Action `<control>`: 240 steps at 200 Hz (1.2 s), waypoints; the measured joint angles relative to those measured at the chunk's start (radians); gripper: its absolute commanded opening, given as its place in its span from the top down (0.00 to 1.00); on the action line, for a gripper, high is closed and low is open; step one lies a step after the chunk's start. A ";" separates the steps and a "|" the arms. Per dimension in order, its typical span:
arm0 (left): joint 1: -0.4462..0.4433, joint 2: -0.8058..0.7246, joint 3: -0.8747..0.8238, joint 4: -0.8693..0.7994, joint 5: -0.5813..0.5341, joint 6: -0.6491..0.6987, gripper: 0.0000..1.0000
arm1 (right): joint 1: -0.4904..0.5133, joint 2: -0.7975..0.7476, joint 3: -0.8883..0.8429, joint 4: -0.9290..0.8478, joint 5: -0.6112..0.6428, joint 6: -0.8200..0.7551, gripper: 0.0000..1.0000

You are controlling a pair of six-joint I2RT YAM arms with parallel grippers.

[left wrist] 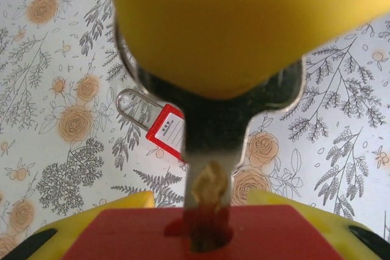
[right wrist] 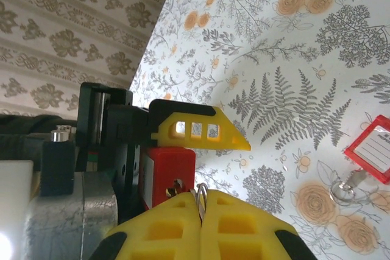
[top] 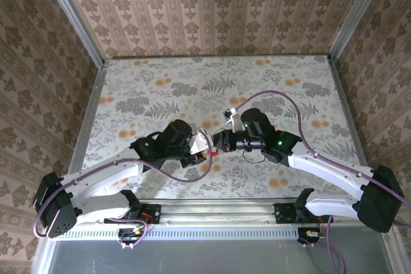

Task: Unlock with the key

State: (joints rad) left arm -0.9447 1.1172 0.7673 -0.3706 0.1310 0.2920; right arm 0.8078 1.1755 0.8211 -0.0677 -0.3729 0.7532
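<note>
My left gripper is shut on a red padlock, gripped between its yellow fingers. The key, with a brownish blade and a grey metal head, sits with its tip inside the padlock's keyhole. My right gripper is shut on the key's head, with a thin wire ring sticking up between its pads. In the right wrist view the held padlock faces me, and the key enters its keyhole. In the top view the right gripper meets the left one above mid-table.
A second red padlock with a wire shackle lies on the floral tabletop below the grippers. It shows as the spare padlock with a small ring beside it. Metal rails and wallpapered walls bound the table.
</note>
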 measured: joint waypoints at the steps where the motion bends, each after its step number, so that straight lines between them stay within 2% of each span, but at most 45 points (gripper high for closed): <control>1: 0.001 -0.001 0.000 0.001 0.001 -0.001 1.00 | 0.000 0.000 0.000 0.002 0.000 0.002 1.00; 27: 0.041 -0.031 -0.022 0.034 0.087 -0.031 1.00 | 0.002 -0.004 0.000 0.028 -0.009 -0.017 1.00; 69: 0.063 -0.031 -0.022 0.046 0.223 -0.038 1.00 | 0.010 -0.031 0.043 -0.080 -0.016 -0.199 1.00; 101: 0.069 -0.020 -0.022 0.053 0.240 -0.037 1.00 | 0.010 -0.026 0.056 -0.101 -0.014 -0.235 1.00; 129: 0.066 0.016 -0.022 0.098 0.212 -0.038 1.00 | 0.008 -0.018 0.067 -0.127 0.043 -0.202 1.00; 146: 0.068 0.022 -0.043 0.182 0.193 -0.054 1.00 | 0.007 -0.029 0.059 -0.097 0.078 -0.163 1.00; 190: 0.073 0.042 -0.125 0.422 0.199 -0.098 1.00 | 0.007 -0.012 0.113 -0.157 0.134 -0.150 0.88; 216: 0.116 0.032 -0.158 0.544 0.236 -0.136 1.00 | 0.007 0.041 0.206 -0.203 0.155 -0.149 0.85; 240: 0.156 0.014 -0.172 0.617 0.260 -0.164 1.00 | 0.007 0.089 0.271 -0.211 0.158 -0.128 0.78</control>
State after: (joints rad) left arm -0.7883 1.1316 0.5957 0.2466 0.3912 0.1276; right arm 0.8150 1.2644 1.0920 -0.2783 -0.2146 0.6250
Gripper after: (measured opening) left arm 0.428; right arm 0.197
